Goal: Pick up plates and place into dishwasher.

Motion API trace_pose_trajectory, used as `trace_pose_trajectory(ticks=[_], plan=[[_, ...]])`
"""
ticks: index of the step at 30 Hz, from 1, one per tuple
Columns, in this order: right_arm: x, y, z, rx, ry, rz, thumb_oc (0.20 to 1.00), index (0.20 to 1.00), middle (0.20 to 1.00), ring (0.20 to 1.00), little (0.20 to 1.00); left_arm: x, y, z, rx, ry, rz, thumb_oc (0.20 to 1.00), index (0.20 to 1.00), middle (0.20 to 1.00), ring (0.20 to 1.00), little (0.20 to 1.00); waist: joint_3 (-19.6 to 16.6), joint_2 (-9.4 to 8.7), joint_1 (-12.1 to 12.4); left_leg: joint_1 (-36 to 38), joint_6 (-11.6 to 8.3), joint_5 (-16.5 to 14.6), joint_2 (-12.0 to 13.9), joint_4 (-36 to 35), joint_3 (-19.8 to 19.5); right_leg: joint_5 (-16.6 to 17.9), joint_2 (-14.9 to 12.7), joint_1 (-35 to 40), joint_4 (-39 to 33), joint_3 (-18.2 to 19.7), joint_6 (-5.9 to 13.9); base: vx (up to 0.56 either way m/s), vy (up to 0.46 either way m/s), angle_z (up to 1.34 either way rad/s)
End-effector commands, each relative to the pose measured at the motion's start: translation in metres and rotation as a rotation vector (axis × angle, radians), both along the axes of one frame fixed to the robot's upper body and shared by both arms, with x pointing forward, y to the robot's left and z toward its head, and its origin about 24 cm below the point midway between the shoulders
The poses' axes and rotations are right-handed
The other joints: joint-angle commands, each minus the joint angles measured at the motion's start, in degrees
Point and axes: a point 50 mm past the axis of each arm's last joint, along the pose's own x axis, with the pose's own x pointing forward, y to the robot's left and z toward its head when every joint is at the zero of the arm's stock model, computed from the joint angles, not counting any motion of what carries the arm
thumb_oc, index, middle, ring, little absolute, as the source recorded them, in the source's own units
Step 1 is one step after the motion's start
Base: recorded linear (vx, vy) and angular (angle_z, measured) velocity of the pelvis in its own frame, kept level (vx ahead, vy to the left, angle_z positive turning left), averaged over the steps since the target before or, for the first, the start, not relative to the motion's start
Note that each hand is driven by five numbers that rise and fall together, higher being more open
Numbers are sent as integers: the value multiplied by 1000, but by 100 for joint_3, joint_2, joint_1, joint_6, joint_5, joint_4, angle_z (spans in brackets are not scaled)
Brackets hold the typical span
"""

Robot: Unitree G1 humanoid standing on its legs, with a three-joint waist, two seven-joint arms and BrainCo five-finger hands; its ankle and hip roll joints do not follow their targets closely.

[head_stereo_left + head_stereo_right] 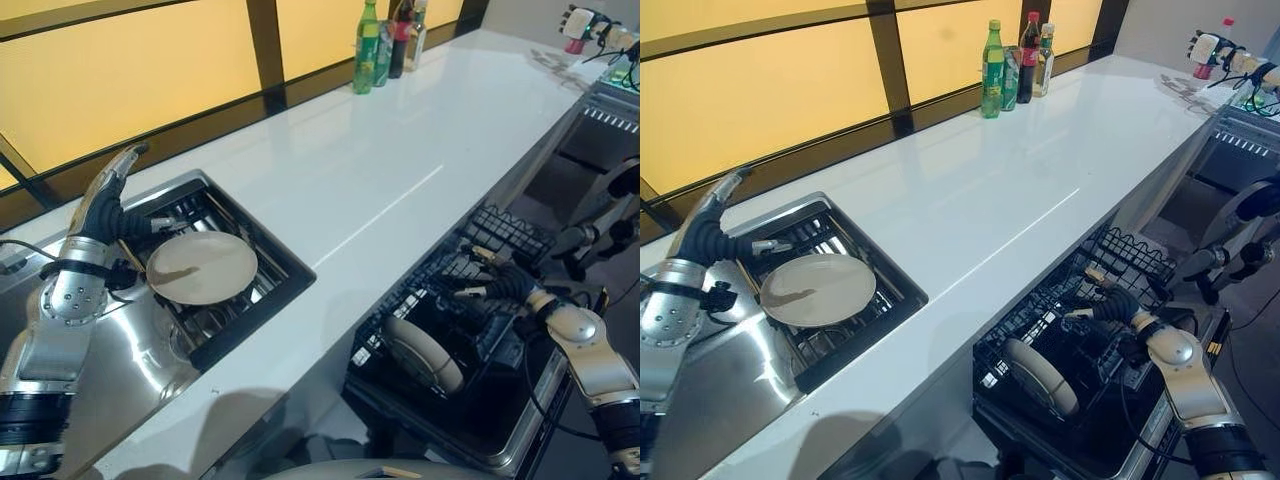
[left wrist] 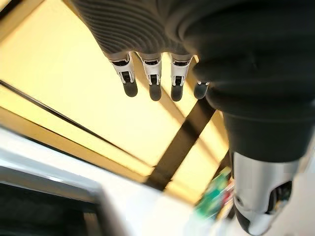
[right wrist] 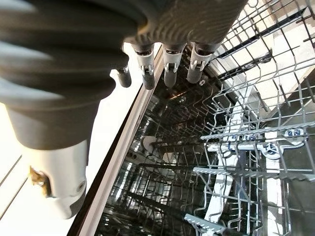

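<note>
A round beige plate (image 1: 200,267) lies flat on the black rack in the sink (image 1: 285,262). My left hand (image 1: 108,205) stands just left of it with fingers straight and pointing up, thumb reaching over the plate's rim; it holds nothing. In the left wrist view its fingers (image 2: 153,78) are straight against the yellow window. A second plate (image 1: 425,352) stands on edge in the pulled-out dishwasher rack (image 1: 500,235). My right hand (image 1: 497,283) hovers open above that rack, right of the standing plate. Straight fingers (image 3: 170,66) show over the wire rack in the right wrist view.
A long white counter (image 1: 390,170) runs between the sink and the dishwasher. Several bottles (image 1: 385,45) stand at its far end by the window. A steel drainboard (image 1: 130,370) lies left of the sink. More equipment (image 1: 600,30) sits at the far right.
</note>
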Motion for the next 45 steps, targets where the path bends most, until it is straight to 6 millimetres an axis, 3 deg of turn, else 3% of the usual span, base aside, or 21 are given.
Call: trace_pose_trajectory(ticks=[1,6,8,12,16,28,35,45], plan=[[10,0,29,-8,-115,24,1000,1000,1000,1000,1000,-1,0,3,119,97,-51,1000,1000,1000,1000,1000,-223,-193,-12,-991,45,845,-60,-39,-203,-780,-34,409,515,-77,64,-51,20,2],[9,-11,37,-18,-132,1,1000,1000,1000,1000,1000,-5,-11,1,184,353,-203,1000,1000,1000,1000,1000,-173,-93,-41,-958,3,878,-26,-54,-201,-751,-59,417,474,-111,79,-59,20,3],[13,-12,41,-26,-141,-2,1000,1000,1000,1000,1000,-4,-13,10,201,448,-240,1000,1000,1000,1000,1000,-157,-34,-27,-941,-13,891,-28,-67,-209,-716,-86,430,431,-161,102,-70,16,7],[15,-10,41,-32,-142,4,1000,1000,1000,1000,1000,-1,-19,23,178,450,-290,1000,1000,1000,1000,1000,-150,20,-16,-927,-16,917,-43,-111,-232,-716,-92,449,409,-214,117,-49,3,5],[13,-11,39,-32,-136,4,1000,1000,1000,1000,1000,0,-27,23,168,488,-344,1000,1000,1000,1000,1000,-154,36,-6,-948,-16,928,-56,-114,-290,-729,-83,473,406,-226,117,-19,-5,6],[8,-14,33,-19,-121,-11,1000,1000,1000,1000,1000,-3,-37,2,133,648,-419,1000,1000,1000,1000,1000,-143,15,-26,-862,11,914,-66,-168,-336,-731,-58,517,395,-227,130,-2,3,1],[3,-16,29,-14,-102,-19,1000,1000,1000,1000,1000,-14,-40,-28,121,861,-476,1000,1000,1000,1000,1000,-130,-4,-44,-810,36,889,-66,-184,-350,-702,-42,520,371,-213,144,0,0,0],[2,-9,22,31,-103,-13,1000,1000,1000,1000,1000,-16,-50,-48,88,953,-520,1000,1000,1000,1000,1000,-122,-42,-66,-793,71,864,-56,-210,-303,-664,-30,503,320,-218,158,11,-9,0]])
